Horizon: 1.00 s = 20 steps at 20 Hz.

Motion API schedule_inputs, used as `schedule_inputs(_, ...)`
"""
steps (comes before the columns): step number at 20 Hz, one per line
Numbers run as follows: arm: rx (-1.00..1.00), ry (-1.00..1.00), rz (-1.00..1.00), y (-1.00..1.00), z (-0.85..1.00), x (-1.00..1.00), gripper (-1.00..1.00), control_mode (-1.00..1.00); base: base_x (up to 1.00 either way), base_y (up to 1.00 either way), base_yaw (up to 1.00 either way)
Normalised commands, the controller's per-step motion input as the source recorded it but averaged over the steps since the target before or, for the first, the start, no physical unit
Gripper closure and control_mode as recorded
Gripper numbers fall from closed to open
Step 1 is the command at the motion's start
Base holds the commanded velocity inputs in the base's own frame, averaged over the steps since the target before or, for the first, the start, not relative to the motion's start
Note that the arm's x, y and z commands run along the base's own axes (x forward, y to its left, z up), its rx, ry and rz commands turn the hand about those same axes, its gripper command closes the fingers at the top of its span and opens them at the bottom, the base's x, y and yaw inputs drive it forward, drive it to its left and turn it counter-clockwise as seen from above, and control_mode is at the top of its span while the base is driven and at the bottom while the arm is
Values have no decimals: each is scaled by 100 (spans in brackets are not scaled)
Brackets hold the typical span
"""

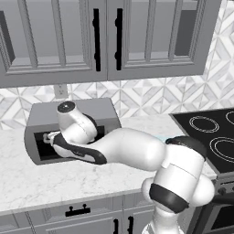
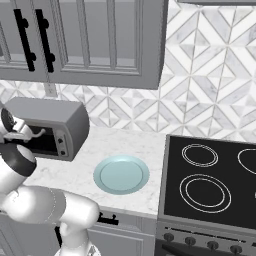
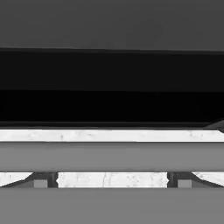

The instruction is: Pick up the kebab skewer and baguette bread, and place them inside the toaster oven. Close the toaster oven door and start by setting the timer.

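1. Left base view
   - The toaster oven (image 1: 73,112) sits on the counter (image 1: 41,183) against the wall. Its dark glass door faces the robot.
   - The gripper (image 1: 47,137) is right at the oven's mouth, towards its left end. Fingers are spread wide, w/ nothing seen between them.
   - Can't tell where the skewer & bread are; the oven's inside is too dark to read.
   - Risk: the wrist & forearm lie across the oven's front. A careless pull-out could clip the frame and shove the oven back or skew it.

2. Right base view
   - The gripper (image 2: 30,134) is in front of the oven (image 2: 55,112) door. The knob panel (image 2: 62,140) is at the oven's right end.
   - A plate (image 2: 121,175) is on the counter to the oven's right, and the stove (image 2: 210,185) is further right.
   - Risk: the knobs are small & close together. An off-centre approach w/ fingers this wide could turn the wrong one, or slip off so the timer isn't set.
   - Risk: a swing from the mouth to the panel may bump the oven's corner.

3. Hand view
   - The cam looks at the oven door's dark glass (image 3: 112,87). Below it are a strip of counter (image 3: 112,135) and a grey bar (image 3: 112,156), prob. the door handle.
   - So the door looks shut, tho I can't be sure.
   - Risk: if the food isn't fully in, or sits near the front edge, lifting the door could jam on it or push it off the rack.
   - Risk: hooking the bar off-centre may let it slide out of the fingers, so the door falls back.
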Motion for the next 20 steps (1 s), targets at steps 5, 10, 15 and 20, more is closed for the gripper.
schedule_inputs(5,0,0,0,0,0,-52,-100,-100,0,0,0)
schedule_inputs(10,0,0,0,-24,0,-65,-100,-100,0,0,0)
schedule_inputs(15,-1,-3,0,-60,0,-61,-100,-100,0,0,0)
schedule_inputs(20,-6,-5,0,-54,0,-48,-100,-100,0,0,0)
